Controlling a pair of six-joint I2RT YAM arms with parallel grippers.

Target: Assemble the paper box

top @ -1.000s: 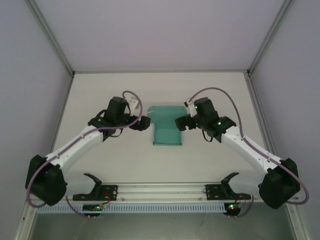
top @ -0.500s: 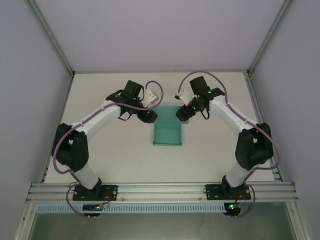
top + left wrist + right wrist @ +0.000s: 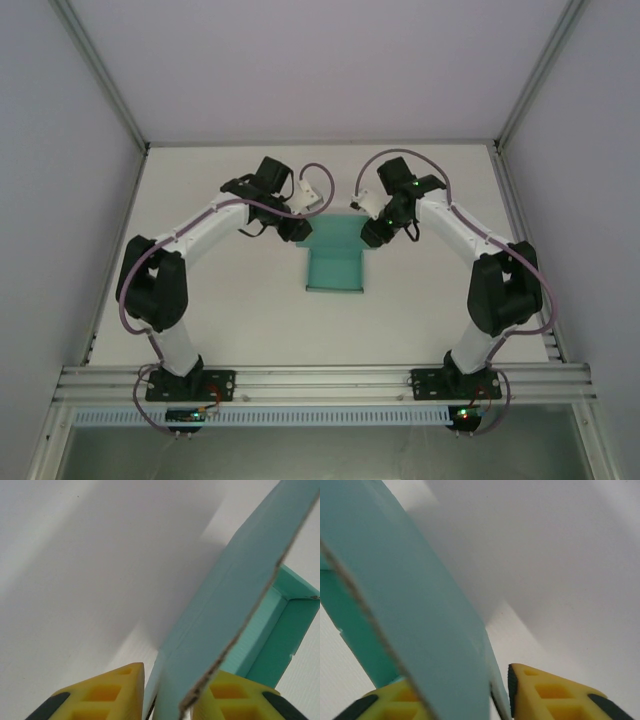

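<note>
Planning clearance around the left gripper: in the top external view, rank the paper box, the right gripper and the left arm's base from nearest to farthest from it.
Measured from the left gripper:
1. paper box: right beside it, with a flap between the gripper's fingers.
2. right gripper: across the box, on the right.
3. left arm's base: at the table's near edge, lower left.

Table [image 3: 260, 320] lies open beside the paper box [image 3: 334, 270] (both sides).
</note>
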